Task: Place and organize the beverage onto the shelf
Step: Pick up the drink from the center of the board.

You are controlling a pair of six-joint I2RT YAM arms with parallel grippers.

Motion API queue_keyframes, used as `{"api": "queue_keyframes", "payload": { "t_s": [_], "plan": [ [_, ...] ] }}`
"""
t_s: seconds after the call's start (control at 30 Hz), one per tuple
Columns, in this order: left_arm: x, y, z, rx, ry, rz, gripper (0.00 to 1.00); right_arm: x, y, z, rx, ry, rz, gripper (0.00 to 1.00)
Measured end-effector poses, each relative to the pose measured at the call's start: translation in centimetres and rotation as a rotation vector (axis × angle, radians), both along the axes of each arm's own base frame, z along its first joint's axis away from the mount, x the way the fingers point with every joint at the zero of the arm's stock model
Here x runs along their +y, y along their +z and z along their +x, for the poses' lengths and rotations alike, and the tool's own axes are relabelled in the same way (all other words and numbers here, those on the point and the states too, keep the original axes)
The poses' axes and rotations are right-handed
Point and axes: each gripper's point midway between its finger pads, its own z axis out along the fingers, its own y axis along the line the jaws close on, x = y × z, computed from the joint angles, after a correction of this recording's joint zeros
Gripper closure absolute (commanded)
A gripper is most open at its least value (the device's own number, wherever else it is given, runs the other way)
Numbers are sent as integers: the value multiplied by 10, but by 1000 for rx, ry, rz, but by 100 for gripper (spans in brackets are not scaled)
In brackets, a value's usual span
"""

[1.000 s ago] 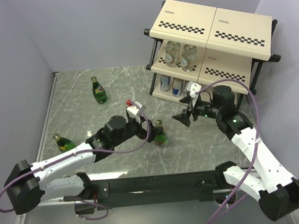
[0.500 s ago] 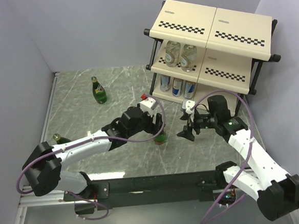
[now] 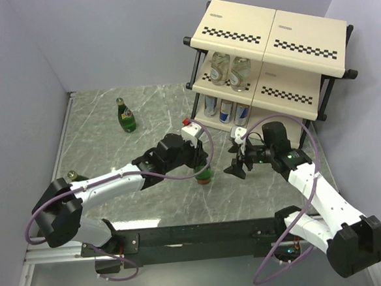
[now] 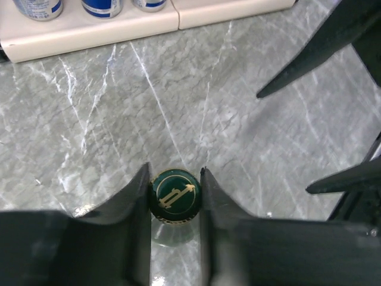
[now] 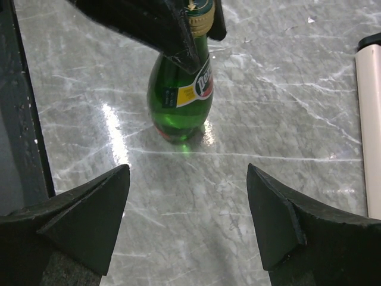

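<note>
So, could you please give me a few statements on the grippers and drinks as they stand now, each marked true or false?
1. The left gripper is shut on the top of a green glass bottle. True.
2. The right gripper holds a can. False: it is open and empty, facing that bottle.
3. Two clear bottles stand on the middle tier of the shelf. True.
4. The three cans lie toppled on the top tier. False: they stand upright on the bottom tier.
5. No other green bottle is on the table. False: a second green bottle stands upright at its far left.
</note>
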Motion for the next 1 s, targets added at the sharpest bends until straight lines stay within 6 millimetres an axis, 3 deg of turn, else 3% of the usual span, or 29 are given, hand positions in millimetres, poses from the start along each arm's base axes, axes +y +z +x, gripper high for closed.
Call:
{"api": "queue_keyframes", "payload": {
  "t_s": [0.37, 0.57, 0.73, 1.0],
  "plan": [
    [11, 0, -7, -26, -31, 68, 100, 13, -10, 3, 44, 24, 8, 14],
    [19, 3, -10, -29, -55, 145, 100, 34, -22, 1, 15, 30, 46, 1],
    [18, 20, -8, -52, -66, 159, 100, 41, -34, -3, -21, 25, 81, 0],
    [16, 43, -6, -88, -72, 142, 100, 66, -25, 10, -12, 38, 139, 0]
  ]
}}
